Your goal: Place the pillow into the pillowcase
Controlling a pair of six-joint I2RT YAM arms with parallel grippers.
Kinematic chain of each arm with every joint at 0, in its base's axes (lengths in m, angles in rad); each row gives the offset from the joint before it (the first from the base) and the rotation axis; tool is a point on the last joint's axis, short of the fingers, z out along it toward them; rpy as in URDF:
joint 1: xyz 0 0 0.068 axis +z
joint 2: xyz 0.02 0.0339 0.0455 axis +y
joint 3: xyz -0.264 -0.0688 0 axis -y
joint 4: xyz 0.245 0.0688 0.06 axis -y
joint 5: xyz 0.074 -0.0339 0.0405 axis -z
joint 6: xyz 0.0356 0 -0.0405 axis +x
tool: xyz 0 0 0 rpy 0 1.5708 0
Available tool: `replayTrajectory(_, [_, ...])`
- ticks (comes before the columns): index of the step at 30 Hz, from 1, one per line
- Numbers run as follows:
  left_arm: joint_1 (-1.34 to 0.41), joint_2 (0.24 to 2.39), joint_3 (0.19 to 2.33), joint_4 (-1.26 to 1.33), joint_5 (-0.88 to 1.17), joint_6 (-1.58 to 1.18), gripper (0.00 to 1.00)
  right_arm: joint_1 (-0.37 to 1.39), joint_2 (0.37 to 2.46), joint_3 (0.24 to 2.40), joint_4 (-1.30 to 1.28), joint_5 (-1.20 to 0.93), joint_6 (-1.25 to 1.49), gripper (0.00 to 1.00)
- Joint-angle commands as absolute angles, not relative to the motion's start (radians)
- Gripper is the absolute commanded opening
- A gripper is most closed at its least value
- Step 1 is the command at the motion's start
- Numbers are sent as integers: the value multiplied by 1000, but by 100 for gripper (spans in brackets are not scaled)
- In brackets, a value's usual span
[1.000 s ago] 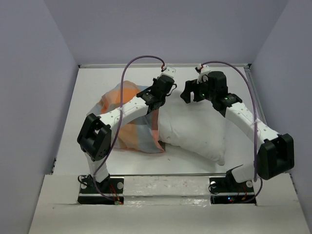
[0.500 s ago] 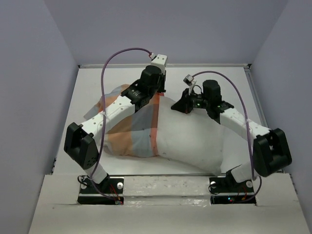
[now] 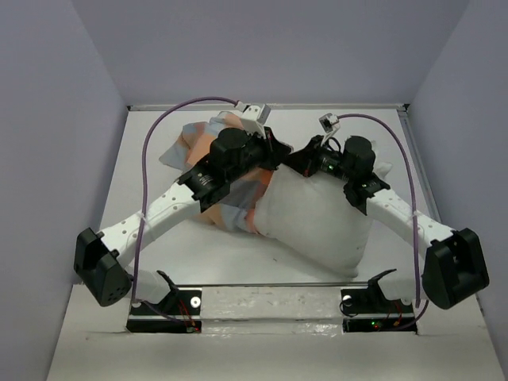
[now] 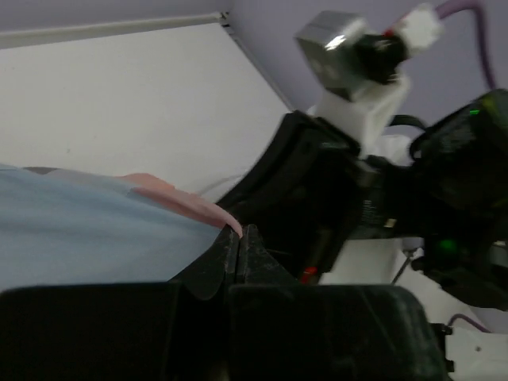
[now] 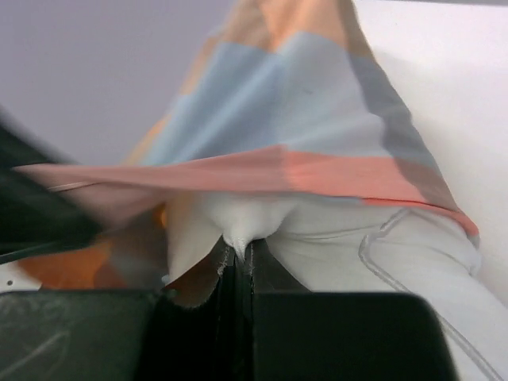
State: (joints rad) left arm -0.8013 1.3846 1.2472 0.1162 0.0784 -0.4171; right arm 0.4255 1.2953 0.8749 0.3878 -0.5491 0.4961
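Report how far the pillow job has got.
Done: the pillowcase has its hem draped over one end of the pillow. In hand: the left gripper is shut on that hem, the right gripper shut on a pinch of pillow. Left: most of the pillow lies bare outside and needs sleeving.

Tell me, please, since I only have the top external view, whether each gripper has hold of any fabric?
Observer: The left wrist view shows the left gripper shut on the peach hem of the pillowcase.
Operator: And the right one, please?
Observer: In the right wrist view, the right gripper is shut on a fold of the white pillow.
Operator: Where is the hem there?
Observer: It drapes just above that pinched fold.
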Motion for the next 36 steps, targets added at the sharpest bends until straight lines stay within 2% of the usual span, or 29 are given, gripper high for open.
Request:
replayTrajectory(1, [-918,1296,1226,342,235,-601,0,436,1438,923,683,-465,598,0])
replayTrajectory(10, [-1017,1279,1186,377,223,-661,0,426,1562,970,704,-322,747,0])
replayTrajectory(13, [-964,1308,1161,334,150,-629,0,426,1462,901,645,-269,843,0])
replayTrajectory(18, [-842,1361,1138,360,163,-618,0,466,1237,792,560,-302,835,0])
replayTrajectory(20, [-828,1382,1167,373,185,-624,0,497,1223,784,526,-308,825,0])
replayTrajectory(23, [-868,1401,1204,396,221,-641,0,511,1296,779,592,-357,868,0])
replayTrajectory(26, [-954,1339,1194,382,206,-626,0,511,1418,881,565,-373,850,0])
replayTrajectory(29, [-969,1281,1172,388,250,-646,0,511,1451,936,560,-402,859,0])
replayTrajectory(32, [-957,1221,1213,306,204,-605,0,511,1344,946,520,-390,859,0])
replayTrajectory(35, [-908,1232,1277,266,222,-581,0,576,1159,971,380,-329,839,0])
replayTrajectory(36, [-908,1239,1298,247,225,-574,0,603,1158,971,349,-312,835,0])
